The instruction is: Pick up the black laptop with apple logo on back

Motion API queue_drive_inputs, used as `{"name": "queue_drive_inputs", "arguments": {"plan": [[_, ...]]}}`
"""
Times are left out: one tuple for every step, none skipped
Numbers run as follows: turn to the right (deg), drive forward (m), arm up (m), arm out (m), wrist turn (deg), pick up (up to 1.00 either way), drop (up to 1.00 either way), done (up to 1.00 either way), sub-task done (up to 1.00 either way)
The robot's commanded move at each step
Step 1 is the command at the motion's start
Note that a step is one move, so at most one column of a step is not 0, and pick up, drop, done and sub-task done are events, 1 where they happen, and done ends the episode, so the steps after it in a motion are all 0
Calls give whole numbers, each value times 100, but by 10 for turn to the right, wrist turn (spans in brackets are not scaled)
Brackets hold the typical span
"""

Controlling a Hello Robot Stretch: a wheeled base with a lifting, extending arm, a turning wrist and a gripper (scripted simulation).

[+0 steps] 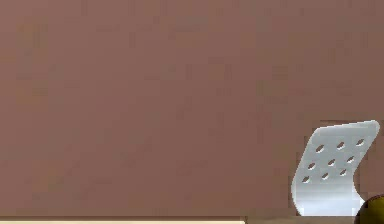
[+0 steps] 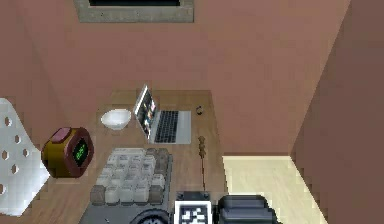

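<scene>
Standing on the wooden worktop (image 2: 190, 103) is one open laptop (image 2: 166, 123), near the middle, its grey keyboard part flat and its screen upright; one white bowl (image 2: 116, 119) is just beside it; one brown clock (image 2: 72, 150) and one cluster of grey blocks (image 2: 130, 175) are nearer; one white chair (image 1: 335, 170) with holes stands beside; walls are brown; claw (image 2: 150, 216) shows at the bottom edge, and I cannot tell whether it holds anything.
</scene>
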Motion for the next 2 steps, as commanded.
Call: {"name": "queue_drive_inputs", "arguments": {"plan": [[0,0,0,46,0,0,0,0,0],[0,0,0,0,450,0,0,0,0]]}}
